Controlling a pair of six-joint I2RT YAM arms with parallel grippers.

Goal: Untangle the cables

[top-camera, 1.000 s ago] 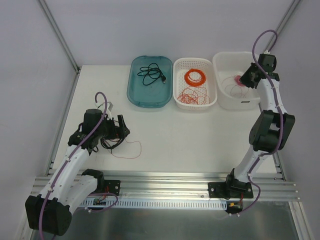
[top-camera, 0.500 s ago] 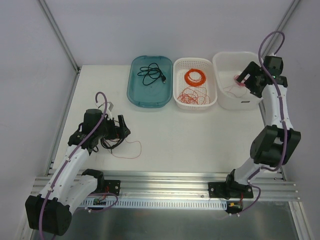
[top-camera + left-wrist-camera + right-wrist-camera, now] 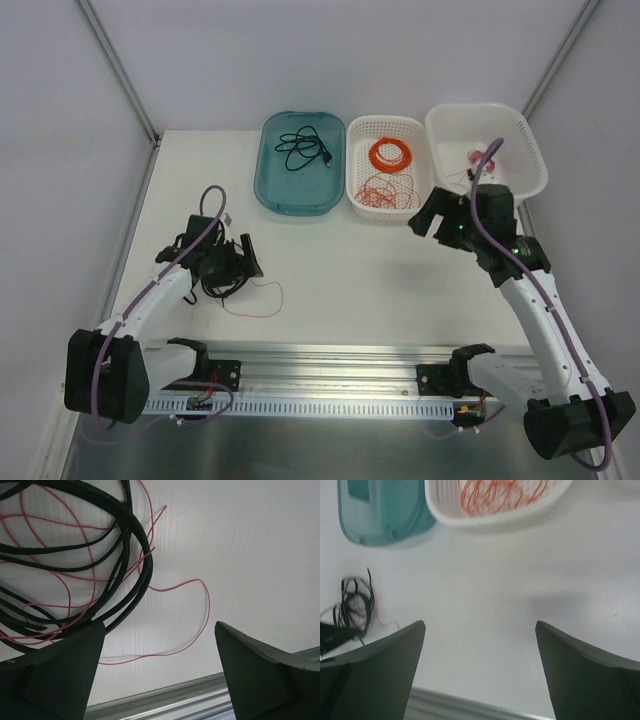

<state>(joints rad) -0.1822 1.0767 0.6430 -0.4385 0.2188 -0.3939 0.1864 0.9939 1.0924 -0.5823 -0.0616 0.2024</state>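
White tabletop point(image 3: 340, 285) carries the cables point(image 3: 225, 283) at lower left, beneath my left claw point(image 3: 243, 258), gaping wide and empty. I'd pinch only the black cord point(image 3: 136, 555), leaving the pink wire point(image 3: 202, 605) for my right claw point(image 3: 422, 218), likewise spread and empty.

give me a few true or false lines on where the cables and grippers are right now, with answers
1. The black cord on the table is looped together with a thin red wire. True.
2. The right gripper is shut on a wire. False: it is open and empty, over bare table.
3. The teal tray holds a black cable. True.
4. The orange ring coil lies in the teal tray. False: it lies in the white mesh basket.
5. The left gripper is open, close to the black cord. True.
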